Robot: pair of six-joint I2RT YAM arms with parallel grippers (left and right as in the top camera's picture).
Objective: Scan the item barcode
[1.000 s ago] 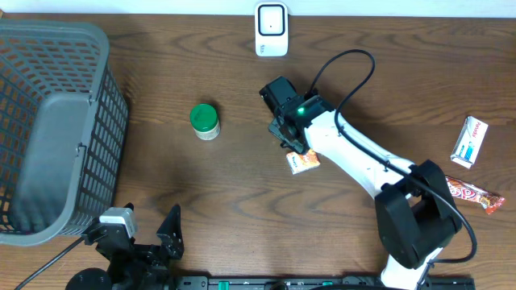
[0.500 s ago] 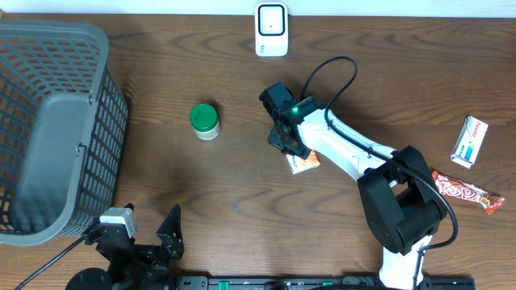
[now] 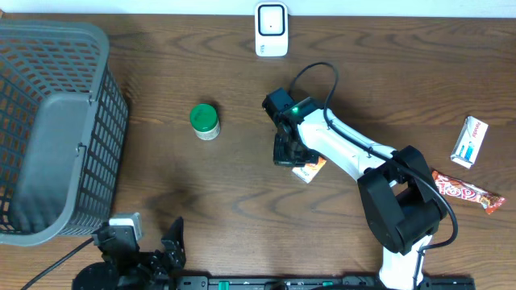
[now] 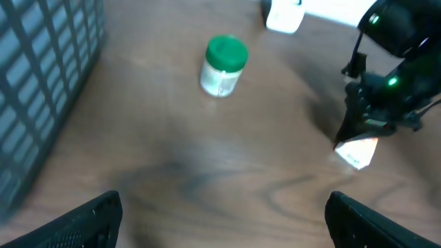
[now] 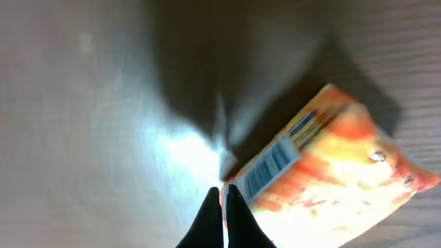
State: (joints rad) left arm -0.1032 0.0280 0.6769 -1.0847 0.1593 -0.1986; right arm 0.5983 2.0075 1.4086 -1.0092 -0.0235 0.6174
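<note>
The item, a small orange and white packet (image 3: 310,169) with a barcode strip (image 5: 269,169) on its side, lies on the table. My right gripper (image 3: 288,153) is shut and empty at its edge; in the right wrist view the fingertips (image 5: 215,207) are at the packet's (image 5: 331,172) corner. The white scanner (image 3: 272,29) stands at the table's back edge, well beyond the packet. My left gripper (image 4: 224,217) is open at the front edge, holding nothing; from there the packet (image 4: 358,151) shows at the right under the right arm.
A grey mesh basket (image 3: 48,129) fills the left side. A green-lidded jar (image 3: 205,122) stands left of the right gripper. A blue and white box (image 3: 470,141) and a red candy bar (image 3: 468,193) lie at the far right.
My right gripper has swung toward the front and turned, nudging the orange packet slightly nearer and turning it. The left arm has shifted a little at the front edge.
</note>
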